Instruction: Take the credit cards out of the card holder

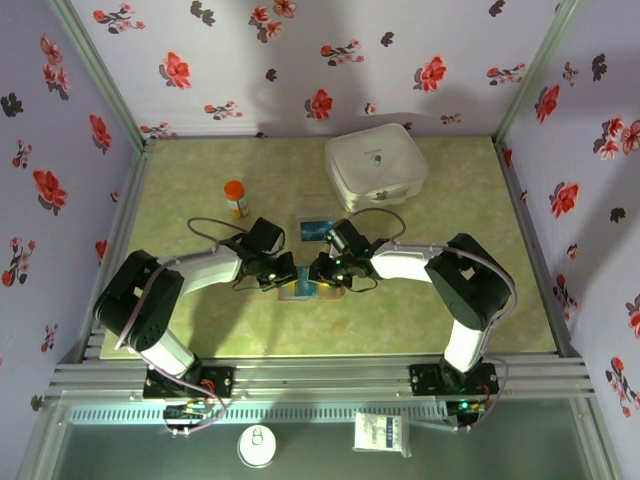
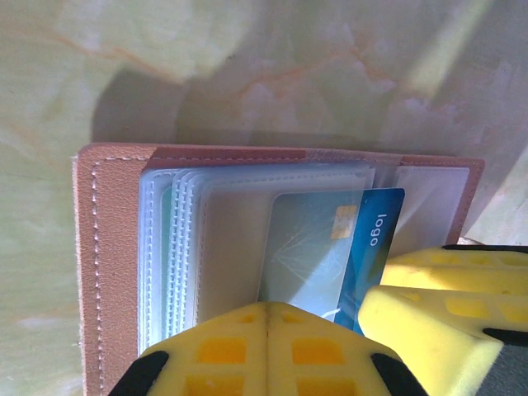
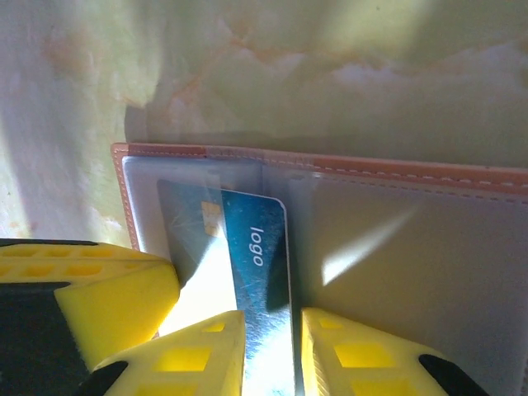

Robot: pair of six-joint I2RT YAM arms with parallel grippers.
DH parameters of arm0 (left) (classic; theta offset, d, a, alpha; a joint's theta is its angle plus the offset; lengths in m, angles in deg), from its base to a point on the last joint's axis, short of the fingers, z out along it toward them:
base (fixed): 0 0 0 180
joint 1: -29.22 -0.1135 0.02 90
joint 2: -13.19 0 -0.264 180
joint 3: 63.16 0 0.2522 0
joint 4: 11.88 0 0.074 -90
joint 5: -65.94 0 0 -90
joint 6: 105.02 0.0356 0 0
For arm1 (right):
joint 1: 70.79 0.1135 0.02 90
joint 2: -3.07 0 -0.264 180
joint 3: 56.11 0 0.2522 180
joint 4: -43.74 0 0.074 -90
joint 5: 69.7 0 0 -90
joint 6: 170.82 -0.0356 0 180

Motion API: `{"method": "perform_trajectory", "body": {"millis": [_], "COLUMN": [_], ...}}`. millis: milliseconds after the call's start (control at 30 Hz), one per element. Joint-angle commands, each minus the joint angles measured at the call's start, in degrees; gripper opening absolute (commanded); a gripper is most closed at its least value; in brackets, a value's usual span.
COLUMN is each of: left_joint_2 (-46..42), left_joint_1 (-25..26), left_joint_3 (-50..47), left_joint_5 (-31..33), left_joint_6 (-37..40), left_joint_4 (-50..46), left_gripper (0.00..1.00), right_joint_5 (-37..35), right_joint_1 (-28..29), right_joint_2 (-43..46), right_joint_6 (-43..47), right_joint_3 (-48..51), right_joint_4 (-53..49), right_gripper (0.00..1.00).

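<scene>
**Gripper closing on credit card (image 3: 257, 247) at the open card holder (image 1: 298, 291)**

You see the card holder lying open on the green table (image 1: 480, 300), midway between both arms. Your right gripper (image 3: 271, 323) is closing on the blue credit card at its end, and the card sticks partly out of a clear sleeve. Your left gripper (image 2: 268, 318), fingers pressed together with nothing between them, bears down on the sleeves just beside the right gripper
</scene>
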Motion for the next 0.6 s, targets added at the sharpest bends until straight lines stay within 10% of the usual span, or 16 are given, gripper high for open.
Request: {"method": "perform_trajectory", "body": {"millis": [0,567], "left_joint_2": [1.7,0.1], "left_joint_1": [0.5,0.5], "left_joint_3": [0.7,0.6], "left_joint_5": [1.5,2.3], "left_joint_6": [0.7,0.4], "left_joint_4": [-2.6,-3.3], "left_gripper": [0.00,0.00], "right_joint_5": [2.1,2.8], "right_joint_1": [-0.3,-1.1], "right_joint_2": [-1.0,0.7], "right_joint_6": [-1.6,-1.8], "right_joint_3": [0.9,2.2], "right_joint_4": [2.5,3.5], "right_gripper": [0.24,0.11]}}
